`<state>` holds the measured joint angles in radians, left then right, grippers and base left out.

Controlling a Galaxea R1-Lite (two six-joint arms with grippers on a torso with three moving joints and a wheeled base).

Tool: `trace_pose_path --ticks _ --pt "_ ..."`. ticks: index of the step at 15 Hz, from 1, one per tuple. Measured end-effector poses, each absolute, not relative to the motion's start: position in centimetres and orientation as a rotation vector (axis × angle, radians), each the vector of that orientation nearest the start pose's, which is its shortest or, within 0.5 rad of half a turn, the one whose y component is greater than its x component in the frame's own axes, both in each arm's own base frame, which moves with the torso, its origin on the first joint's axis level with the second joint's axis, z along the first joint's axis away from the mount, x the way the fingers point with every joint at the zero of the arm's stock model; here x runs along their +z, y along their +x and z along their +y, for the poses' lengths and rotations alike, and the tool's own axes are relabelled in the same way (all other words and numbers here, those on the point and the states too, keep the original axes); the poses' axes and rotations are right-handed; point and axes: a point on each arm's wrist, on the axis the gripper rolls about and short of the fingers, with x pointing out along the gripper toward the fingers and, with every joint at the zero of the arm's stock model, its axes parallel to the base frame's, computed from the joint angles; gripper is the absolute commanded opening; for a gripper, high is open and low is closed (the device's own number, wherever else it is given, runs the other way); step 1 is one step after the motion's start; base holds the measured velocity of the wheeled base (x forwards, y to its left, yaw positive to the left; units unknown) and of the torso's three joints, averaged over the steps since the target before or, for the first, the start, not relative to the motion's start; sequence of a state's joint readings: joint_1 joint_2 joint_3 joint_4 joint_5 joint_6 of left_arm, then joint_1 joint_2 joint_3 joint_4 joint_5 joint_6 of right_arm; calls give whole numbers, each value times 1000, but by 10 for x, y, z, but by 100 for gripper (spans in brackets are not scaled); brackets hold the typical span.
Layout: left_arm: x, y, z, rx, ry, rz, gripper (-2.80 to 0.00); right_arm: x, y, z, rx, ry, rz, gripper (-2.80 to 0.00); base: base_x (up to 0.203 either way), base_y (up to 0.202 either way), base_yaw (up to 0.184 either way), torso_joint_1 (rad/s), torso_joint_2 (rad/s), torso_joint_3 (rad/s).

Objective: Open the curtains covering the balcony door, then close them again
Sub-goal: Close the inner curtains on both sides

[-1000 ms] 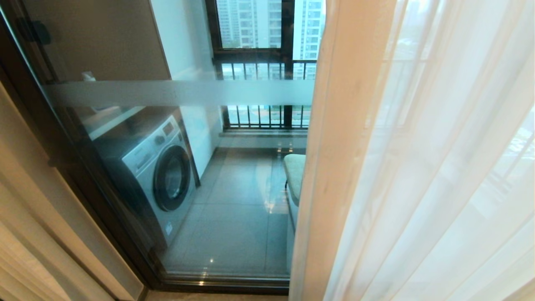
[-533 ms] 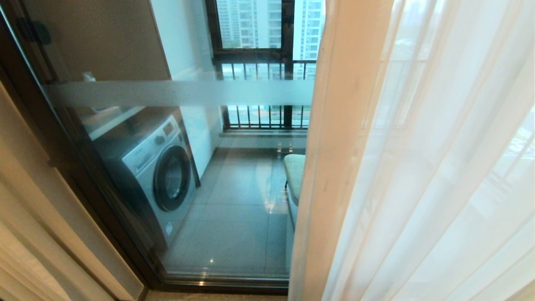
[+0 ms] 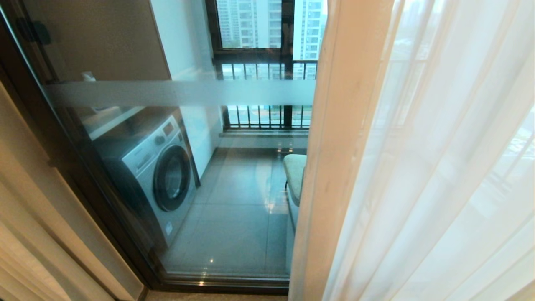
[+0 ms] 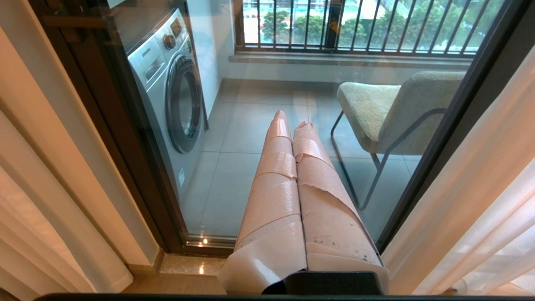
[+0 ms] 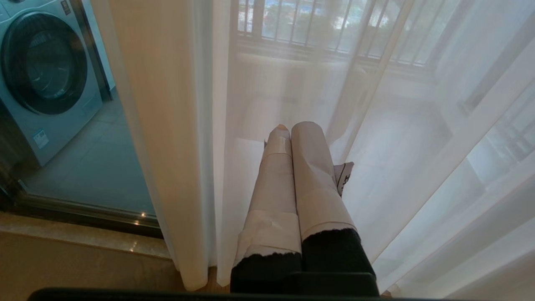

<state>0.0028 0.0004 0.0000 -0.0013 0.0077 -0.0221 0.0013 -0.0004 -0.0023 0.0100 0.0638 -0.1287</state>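
The balcony door (image 3: 179, 93) is glass in a dark frame with a frosted band, and its left part stands uncovered. A white sheer curtain (image 3: 418, 167) hangs over the right half, its thick cream edge (image 3: 330, 167) running down the middle. Cream drapes (image 3: 25, 234) are bunched at the far left. Neither gripper shows in the head view. My left gripper (image 4: 292, 119) is shut and empty, pointing at the bare glass (image 4: 234, 175). Shut and empty too, my right gripper (image 5: 292, 127) sits low, close in front of the sheer curtain (image 5: 418, 146), to the right of its edge (image 5: 167, 125).
Behind the glass stand a washing machine (image 3: 159, 171) on the left and a padded chair (image 4: 393, 108) on the right. A railed outer window (image 3: 267, 117) closes the balcony. The door's dark upright (image 4: 451, 133) and a stone threshold (image 4: 188, 265) lie ahead.
The sheer curtain's edge has drifted very slightly to the right. Nothing else differs in the head view.
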Motion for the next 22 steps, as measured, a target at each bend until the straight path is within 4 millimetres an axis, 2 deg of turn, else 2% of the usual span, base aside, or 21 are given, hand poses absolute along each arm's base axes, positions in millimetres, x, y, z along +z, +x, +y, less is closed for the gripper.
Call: trace_pose_path --ticks 22 --pt "76 -23 0 10 -21 -1 -280 75 -23 1 66 -125 2 -280 0 0 0 0 0 0"
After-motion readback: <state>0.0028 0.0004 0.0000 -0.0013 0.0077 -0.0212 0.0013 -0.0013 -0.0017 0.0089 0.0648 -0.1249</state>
